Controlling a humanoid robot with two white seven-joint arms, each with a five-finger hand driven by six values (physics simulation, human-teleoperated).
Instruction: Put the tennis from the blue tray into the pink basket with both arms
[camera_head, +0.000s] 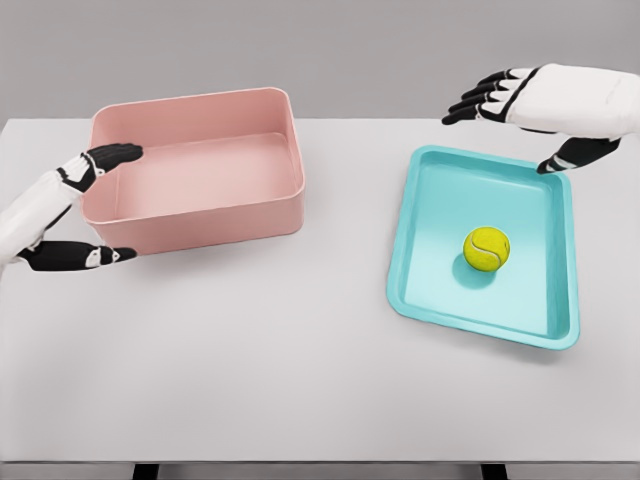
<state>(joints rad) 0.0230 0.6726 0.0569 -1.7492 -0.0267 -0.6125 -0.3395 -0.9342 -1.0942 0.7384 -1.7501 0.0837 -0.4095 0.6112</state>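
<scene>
Currently the tennis ball (486, 248) sits mid blue tray (420, 240) near the table's right edge, so the spread, empty right hand (500, 100) should descend squarely over it, left hand (85, 205) open at the pink basket (200, 215).

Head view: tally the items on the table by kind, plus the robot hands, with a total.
Tennis ball: 1, lying in the tray
Blue tray: 1
Pink basket: 1
Robot hands: 2, left hand open at the basket's left end, right hand open over the tray's far edge
Total: 5
</scene>
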